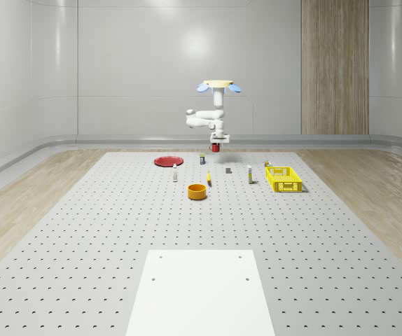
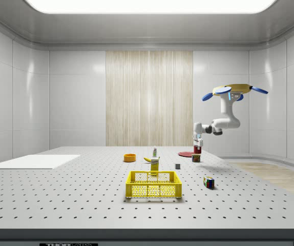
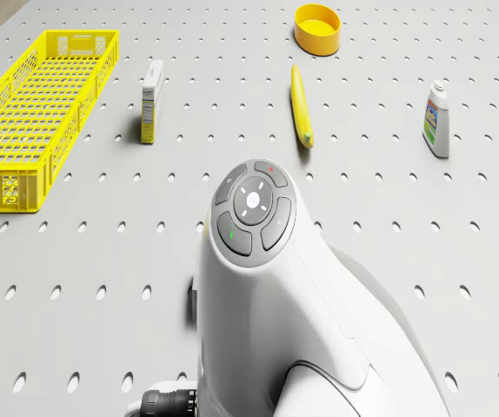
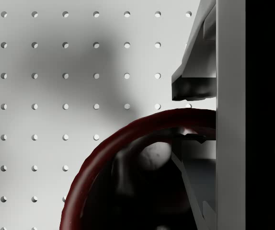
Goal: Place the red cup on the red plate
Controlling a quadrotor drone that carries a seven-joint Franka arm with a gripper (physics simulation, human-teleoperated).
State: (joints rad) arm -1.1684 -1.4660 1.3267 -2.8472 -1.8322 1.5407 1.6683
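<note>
My drone (image 1: pixel 218 85) hovers above the far middle of the perforated table, with the arm bent down below it. The gripper (image 1: pixel 216 145) hangs a little above the table, shut on the red cup (image 1: pixel 216 148). In the wrist view one finger (image 4: pixel 195 86) is outside the cup's dark red rim (image 4: pixel 123 136) and the other is inside it. The red plate (image 1: pixel 168 161) lies flat on the table, toward the whole-scene view's left of the cup. In the side view the cup (image 2: pixel 197 150) hangs in the gripper (image 2: pixel 197 147), just in front of the plate (image 2: pixel 185 153).
A yellow crate (image 1: pixel 283 178), a small box (image 1: pixel 249 173), a banana (image 1: pixel 209 179), a yellow bowl (image 1: pixel 197 191) and a white bottle (image 1: pixel 175 174) stand on the table nearer the camera than the cup. A dark can (image 1: pixel 202 159) stands beside the plate. A white panel (image 1: pixel 199 290) lies at the front.
</note>
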